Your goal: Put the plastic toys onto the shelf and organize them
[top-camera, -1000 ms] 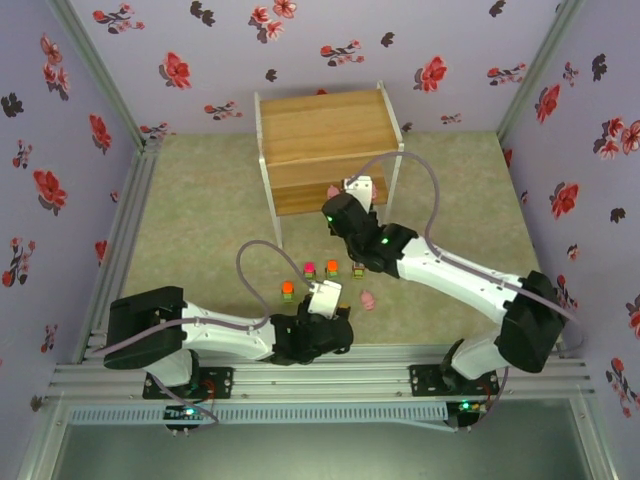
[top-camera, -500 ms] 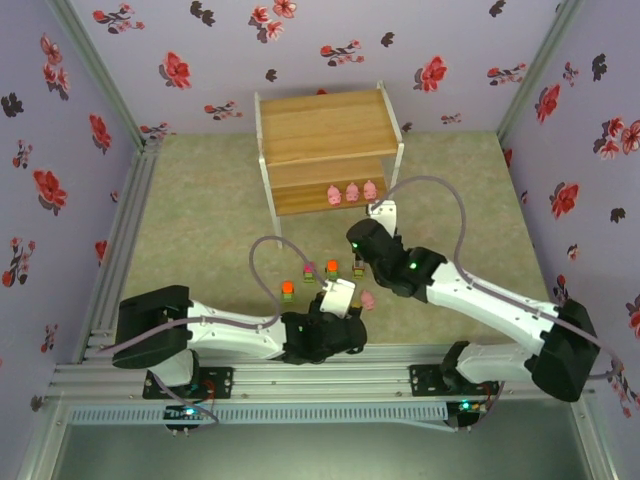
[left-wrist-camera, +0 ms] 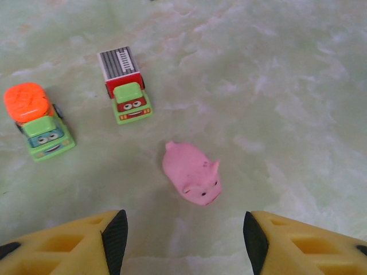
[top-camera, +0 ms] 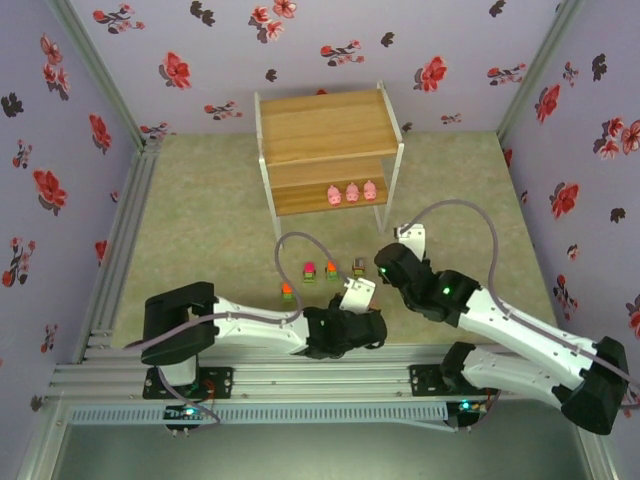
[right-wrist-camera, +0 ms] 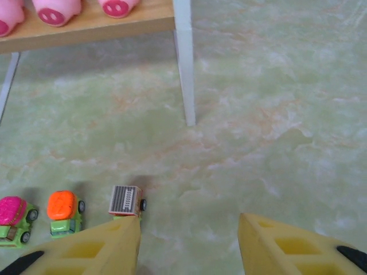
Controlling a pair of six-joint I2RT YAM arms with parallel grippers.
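Observation:
The shelf (top-camera: 325, 130) stands at the back with three pink pigs (top-camera: 351, 193) in a row on its lower board (right-wrist-camera: 86, 30). On the floor lie a magenta-topped truck (top-camera: 309, 270), two orange-topped trucks (top-camera: 331, 269) (top-camera: 287, 291) and a grey-topped truck (left-wrist-camera: 125, 86). A fourth pig (left-wrist-camera: 191, 173) stands upright just ahead of my left gripper (left-wrist-camera: 183, 240), which is open and empty, with the pig beyond its fingertips. My right gripper (right-wrist-camera: 186, 246) is open and empty above bare floor, and the grey-topped truck (right-wrist-camera: 127, 200) sits by its left finger.
The shelf's white front leg (right-wrist-camera: 184, 63) stands ahead of the right gripper. Both arms crowd the near middle, the left wrist (top-camera: 357, 293) close beside the right gripper (top-camera: 388, 268). Flowered walls close in the pale green floor (top-camera: 200, 220).
My right gripper has pulled back from the lower shelf toward the near right, uncovering three pigs there. My left gripper has slid right toward the pig on the floor.

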